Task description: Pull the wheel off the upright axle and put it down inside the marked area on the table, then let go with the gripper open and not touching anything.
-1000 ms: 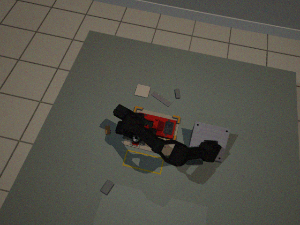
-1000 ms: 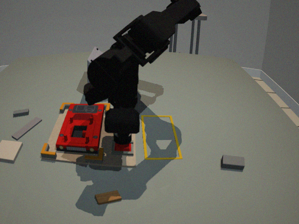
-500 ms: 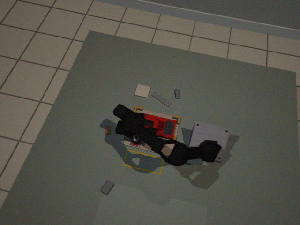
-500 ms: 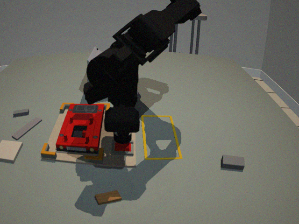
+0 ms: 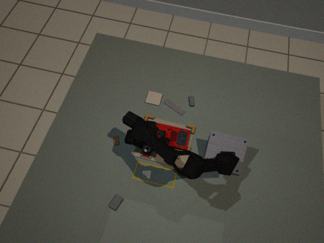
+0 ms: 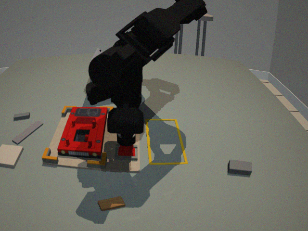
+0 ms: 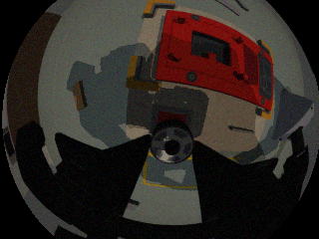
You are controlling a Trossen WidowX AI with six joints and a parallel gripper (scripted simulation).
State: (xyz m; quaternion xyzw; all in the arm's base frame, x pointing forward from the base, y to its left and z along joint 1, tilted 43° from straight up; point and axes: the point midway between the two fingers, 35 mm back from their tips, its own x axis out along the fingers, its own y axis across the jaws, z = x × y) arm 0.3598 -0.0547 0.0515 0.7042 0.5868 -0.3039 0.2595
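Note:
The wheel [image 5: 147, 149] [image 6: 120, 140] [image 7: 171, 130], a dark tyre with a silvery hub, sits on the upright axle above a small red block [image 6: 126, 151] [image 7: 170, 117]. The black axle tip [image 7: 172, 146] shows in the hub. My gripper [image 6: 126, 139] [image 7: 171, 142] points down and is shut on the wheel, one finger on each side. The arm covers part of this in the top and exterior views. The marked area, a yellow outline [image 5: 153, 183] [image 6: 167, 163] [image 7: 146, 174], lies on the table beside the board, with nothing standing in it.
A red car body [image 5: 172, 128] [image 6: 99, 124] [image 7: 179, 45] sits between orange corner brackets [image 6: 50, 157] on the cream board [image 6: 56, 131], close beside the wheel. A brown block [image 5: 116, 140] [image 6: 111, 203] and a grey block [image 5: 116, 202] [image 6: 239, 167] lie on the table.

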